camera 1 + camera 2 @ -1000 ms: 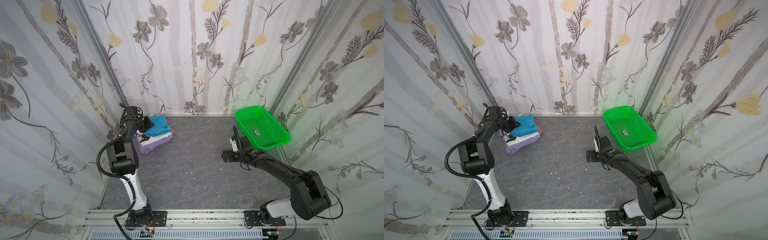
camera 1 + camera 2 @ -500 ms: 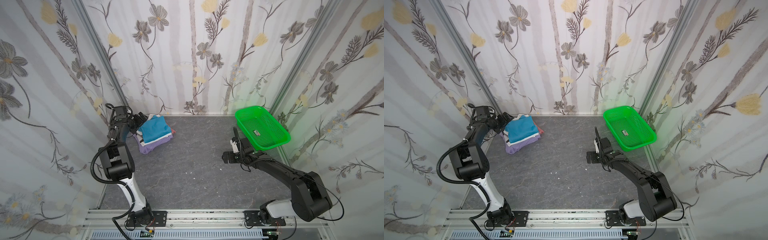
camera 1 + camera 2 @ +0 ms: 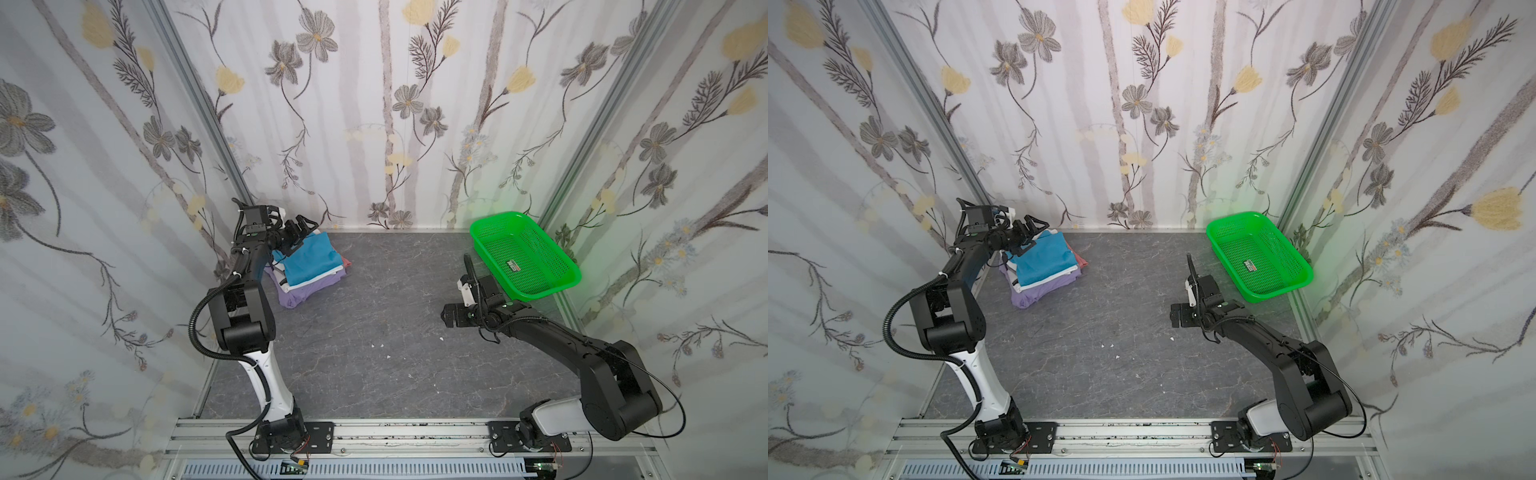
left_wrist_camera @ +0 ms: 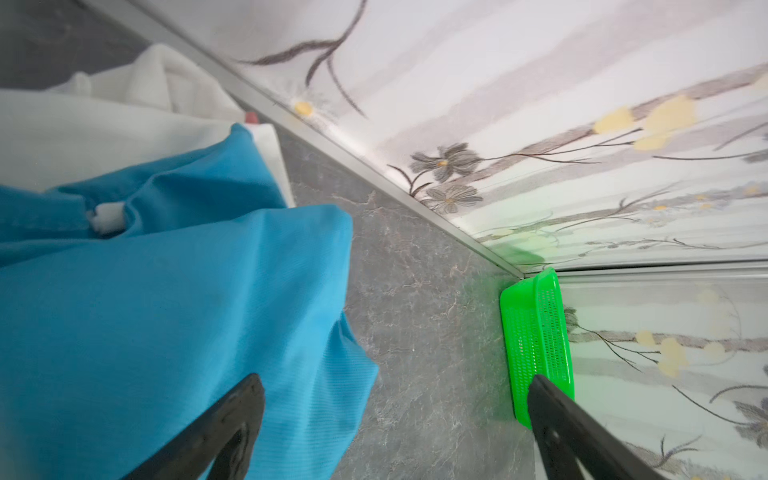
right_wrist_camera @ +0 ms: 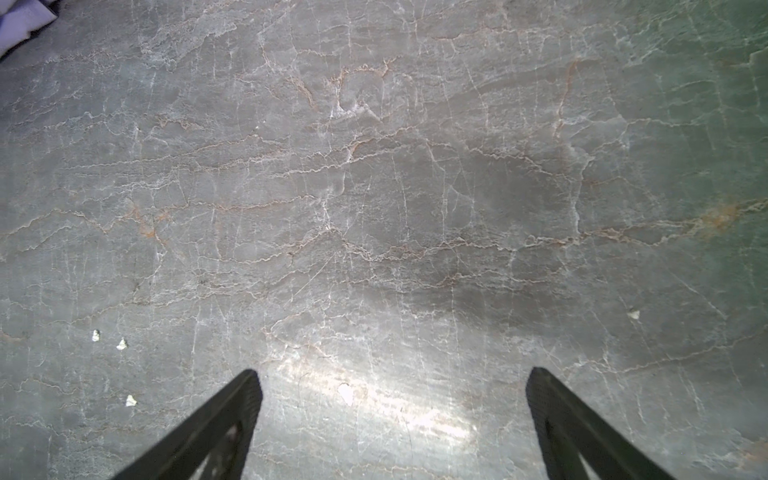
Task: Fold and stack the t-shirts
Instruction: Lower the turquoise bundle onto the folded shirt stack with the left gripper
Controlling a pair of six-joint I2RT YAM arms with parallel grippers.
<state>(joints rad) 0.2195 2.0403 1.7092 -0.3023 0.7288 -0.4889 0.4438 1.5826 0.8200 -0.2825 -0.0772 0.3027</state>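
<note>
Spread left end effector (image 4: 395,380) hangs just over the t-shirts (image 4: 166,311); right end effector (image 5: 392,374) spread.

Bright, even, sharp top views; a glare patch shines on the grey tabletop (image 5: 419,415)

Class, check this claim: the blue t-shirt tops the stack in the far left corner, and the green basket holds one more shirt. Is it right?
No. The green basket holds no shirt, only a small label, as both top views show. The blue t-shirt does top the stack in the far left corner.
</note>
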